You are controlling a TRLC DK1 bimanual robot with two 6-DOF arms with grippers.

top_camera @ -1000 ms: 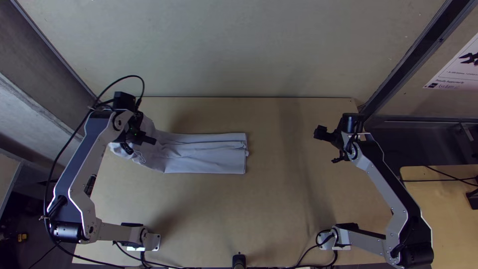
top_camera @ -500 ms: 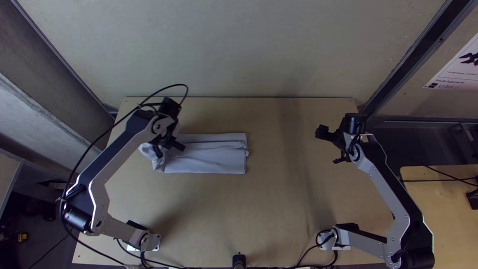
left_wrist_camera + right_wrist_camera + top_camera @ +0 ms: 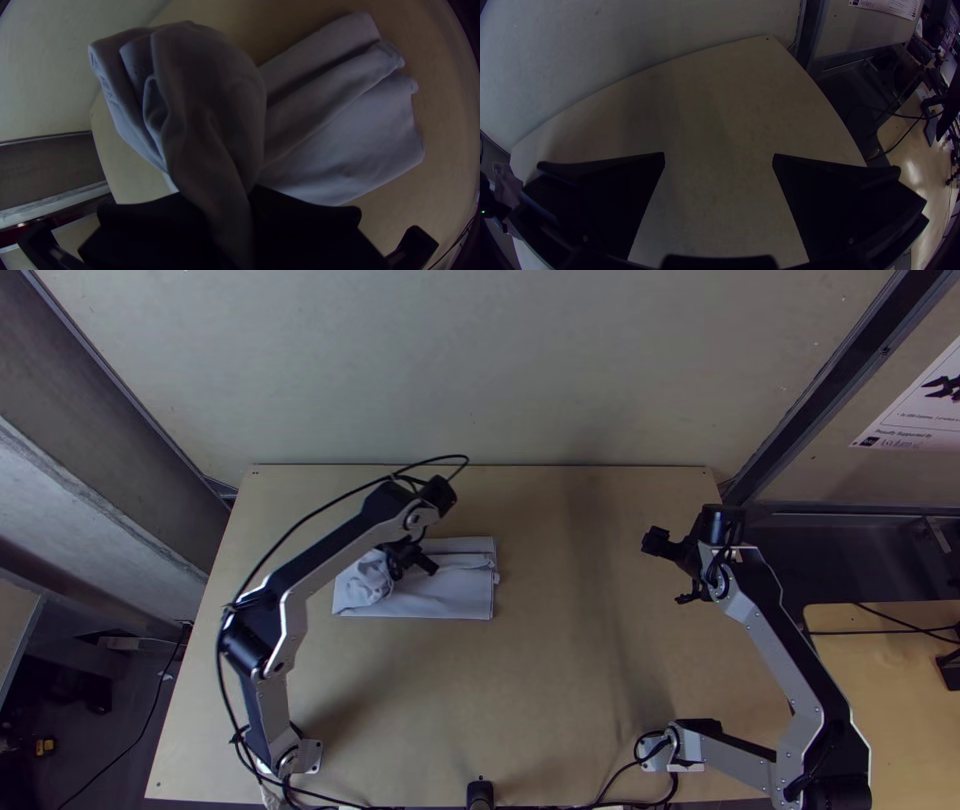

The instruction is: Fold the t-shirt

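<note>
Shirt (image 3: 445, 600) is prob. getting its end-over fold; L pincer (image 3: 218, 196) is clamping bunched end, R pincer (image 3: 719, 156) gaping, empty (next: laying flat).

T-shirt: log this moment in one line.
pale grey cloth T-shirt: folded lengthwise on light wooden table, one end bunched | left black-fingered gripper: shut on bunched end | right black-fingered gripper: open, empty

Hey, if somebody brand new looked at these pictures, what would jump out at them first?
Probably the pale t-shirt, left of the table's middle: one part lies in a flat, creased strip, while another hangs bunched from the closed left gripper. Next might come the right gripper, wide open and holding nothing over at the table's right side.
</note>
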